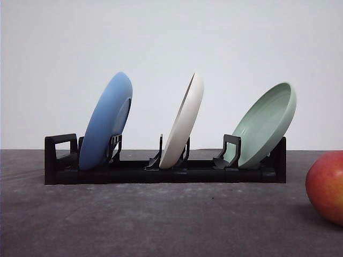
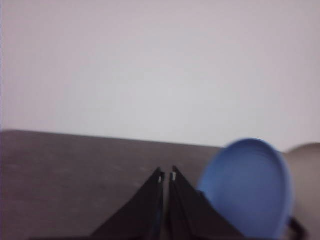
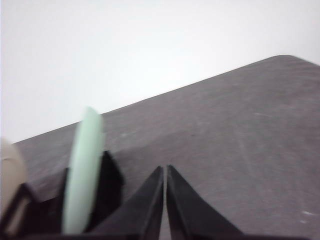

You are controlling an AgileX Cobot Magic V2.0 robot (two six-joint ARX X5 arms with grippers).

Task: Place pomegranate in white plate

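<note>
Both my tools clenched, nothing held: left tool (image 2: 167, 176), right tool (image 3: 164, 170). Pomegranate (image 1: 326, 186) sits on the surface (image 1: 161, 219), right of the rack (image 1: 161, 172). White plate (image 1: 184, 122) stands in its middle slot.

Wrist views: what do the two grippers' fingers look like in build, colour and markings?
Both look alike. The left gripper has two matte black fingers, wedge-shaped and tapering to thin tips, each tip carrying a small pale mark. The right gripper has the same black tapered fingers, with no marks discernible. No cables or lettering are visible.
</note>
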